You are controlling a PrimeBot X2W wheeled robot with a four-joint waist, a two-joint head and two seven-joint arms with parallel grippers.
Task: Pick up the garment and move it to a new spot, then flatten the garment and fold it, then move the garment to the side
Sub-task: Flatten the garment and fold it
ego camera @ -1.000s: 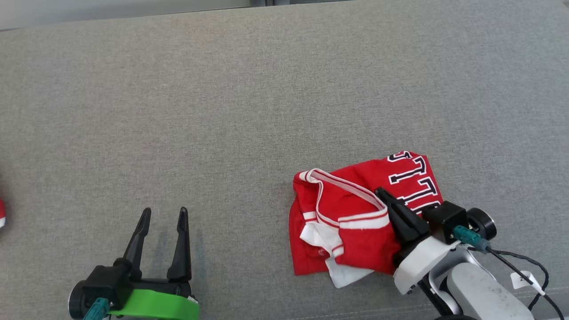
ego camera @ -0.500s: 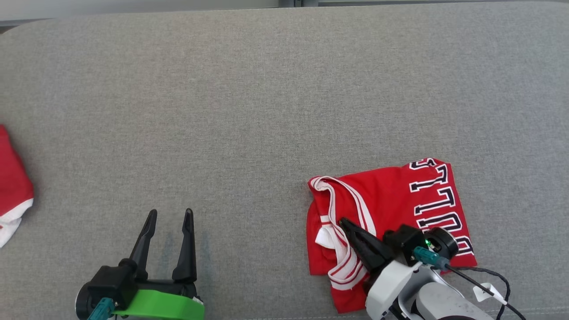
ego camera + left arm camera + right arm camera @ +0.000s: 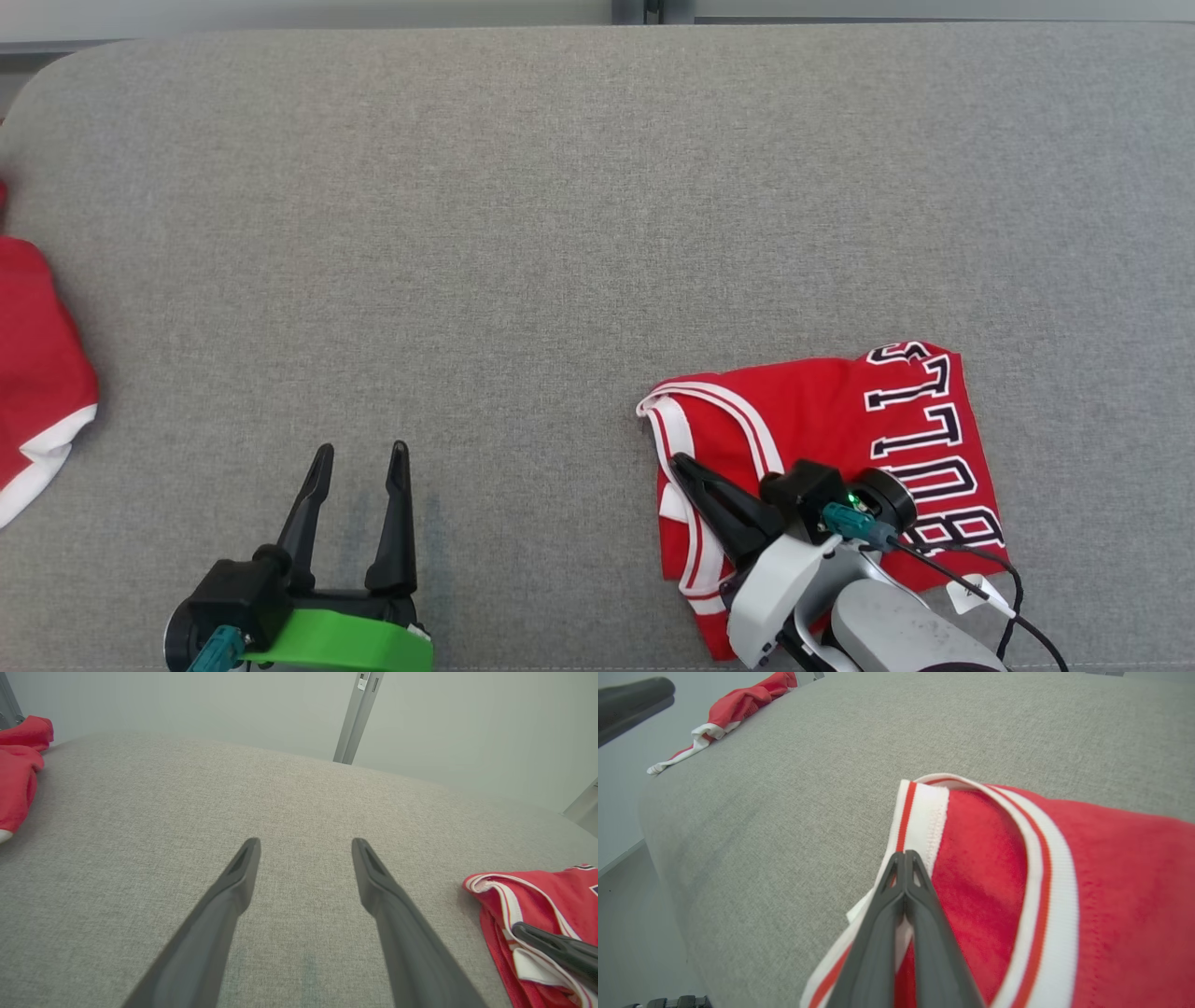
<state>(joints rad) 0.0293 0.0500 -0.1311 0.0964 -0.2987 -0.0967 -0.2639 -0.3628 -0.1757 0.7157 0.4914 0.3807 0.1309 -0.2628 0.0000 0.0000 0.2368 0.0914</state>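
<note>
The garment [image 3: 840, 420] is a red jersey with white trim and dark lettering, lying folded and fairly flat on the grey cushion at the near right. My right gripper [image 3: 677, 460] is shut, its tip resting over the white-trimmed left edge of the garment [image 3: 1111, 882]. In the right wrist view the right gripper [image 3: 905, 854] has its fingers pressed together with no cloth visibly pinched between them. My left gripper [image 3: 362, 450] stands open at the near left over bare fabric. In the left wrist view nothing lies between the fingers of the left gripper [image 3: 306, 842], and the garment [image 3: 537, 891] lies at the right.
A second red and white cloth [image 3: 37, 373] lies at the cushion's far left edge, also seen as a red cloth [image 3: 18, 774] from the left wrist. The grey cushion [image 3: 560, 233] spreads wide between the two. A metal post [image 3: 357, 714] stands behind it.
The camera has shifted. The garment lies flatter than before, with more lettering showing, and my shut right gripper has moved left across it. The left gripper stays open.
</note>
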